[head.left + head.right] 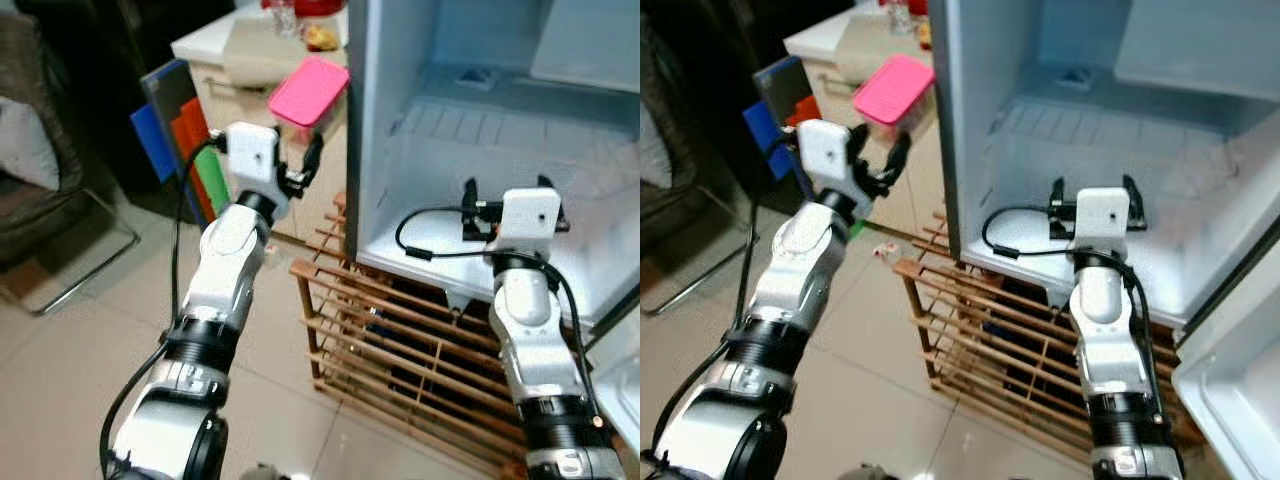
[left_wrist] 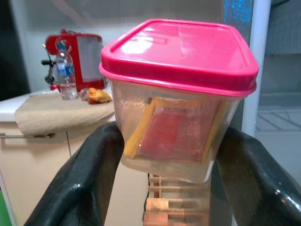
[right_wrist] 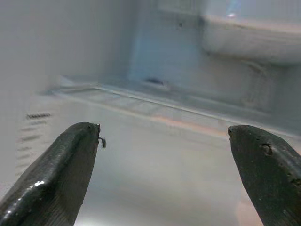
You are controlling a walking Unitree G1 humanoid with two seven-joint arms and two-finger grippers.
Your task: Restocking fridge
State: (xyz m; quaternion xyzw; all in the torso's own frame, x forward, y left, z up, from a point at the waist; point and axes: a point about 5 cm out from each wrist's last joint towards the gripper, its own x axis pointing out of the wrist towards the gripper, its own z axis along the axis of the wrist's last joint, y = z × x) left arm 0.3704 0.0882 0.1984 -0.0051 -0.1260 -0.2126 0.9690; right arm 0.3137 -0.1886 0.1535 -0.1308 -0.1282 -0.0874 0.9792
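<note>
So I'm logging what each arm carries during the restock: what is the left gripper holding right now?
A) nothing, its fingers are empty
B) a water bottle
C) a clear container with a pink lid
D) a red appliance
C: the left gripper has its two black fingers clamped on either side of the clear container with a pink lid, held up beside the open fridge.

Tiled floor [image 1: 60, 380] w/ wooden rack [image 1: 400, 340] (slatted)

Clear box [image 2: 174, 136] with hot-pink lid [image 2: 183, 47], orange-red packet [image 2: 171, 136] inside, black fingers [image 2: 80, 183], pale blue-white fridge [image 1: 480, 130], red machine [image 2: 77, 59], light wooden rack [image 1: 400, 340]
</note>
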